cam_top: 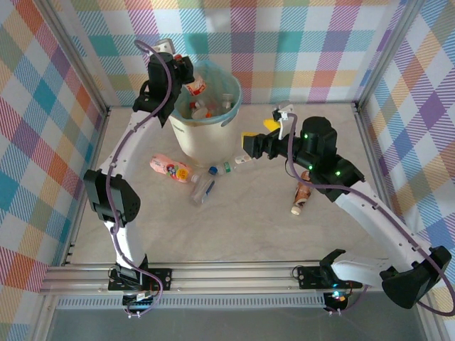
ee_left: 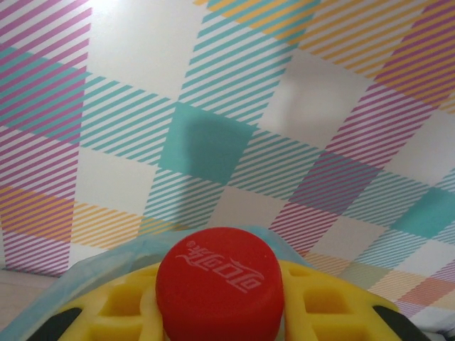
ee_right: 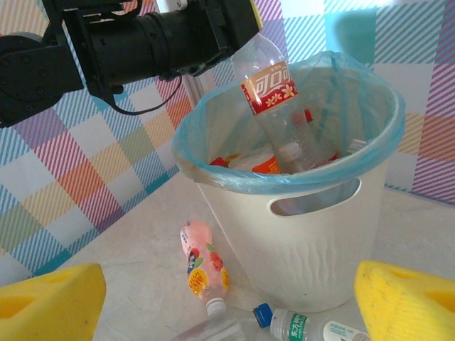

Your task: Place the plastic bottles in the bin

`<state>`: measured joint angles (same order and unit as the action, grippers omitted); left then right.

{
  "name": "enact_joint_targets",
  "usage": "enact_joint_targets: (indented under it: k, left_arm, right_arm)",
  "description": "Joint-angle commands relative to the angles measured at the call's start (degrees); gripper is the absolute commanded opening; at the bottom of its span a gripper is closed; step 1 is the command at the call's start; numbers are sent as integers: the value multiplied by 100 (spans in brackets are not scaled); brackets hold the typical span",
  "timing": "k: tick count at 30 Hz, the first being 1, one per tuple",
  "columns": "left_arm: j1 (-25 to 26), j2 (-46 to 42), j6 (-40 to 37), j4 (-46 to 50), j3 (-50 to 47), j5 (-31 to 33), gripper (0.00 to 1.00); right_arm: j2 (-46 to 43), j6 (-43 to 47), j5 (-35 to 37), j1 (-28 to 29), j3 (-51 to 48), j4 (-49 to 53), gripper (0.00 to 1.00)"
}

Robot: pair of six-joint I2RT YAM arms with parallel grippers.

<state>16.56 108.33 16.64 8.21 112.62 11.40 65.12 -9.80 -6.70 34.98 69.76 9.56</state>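
My left gripper (cam_top: 186,75) is shut on a clear plastic bottle with a red label (cam_top: 195,87). It holds the bottle by the neck, tilted over the bin (cam_top: 186,135). In the left wrist view the bottle's red cap (ee_left: 217,273) sits between the yellow pads (ee_left: 334,312). The right wrist view has that bottle (ee_right: 274,106) hanging base-down into the teal-lined bin (ee_right: 313,249), with several bottles inside. My right gripper (cam_top: 249,145) stands open beside the bin with nothing between its yellow fingers (ee_right: 50,305). A pink bottle (cam_top: 170,169) and a blue-capped bottle (ee_right: 298,327) lie by the bin.
One more bottle lies in front of the bin: a clear one (cam_top: 202,190). A brown bottle (cam_top: 302,197) lies under my right arm. Checked walls enclose the table on three sides, and an aluminium rail (cam_top: 227,273) runs along the near edge.
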Motion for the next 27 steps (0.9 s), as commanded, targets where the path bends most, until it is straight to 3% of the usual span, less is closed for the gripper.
enact_joint_targets:
  k: [1,11,17,27]
  left_arm:
    - [-152,75,-381,1006,-267,448,2]
    - [-127,-408,-500,1091,170,-371,0]
    - [131,-504,-1334,1664,594,-689,0]
    - [225,-434,-1668,1341,-427,-1147,0]
  right_arm:
    - [45,-47,-121,35,64,-8,90]
    - [120,-90,-186,35,205,43,89]
    - [167,-136,-226,35,162,-3,89]
    - [290,-171,-292,35,97,-36,89]
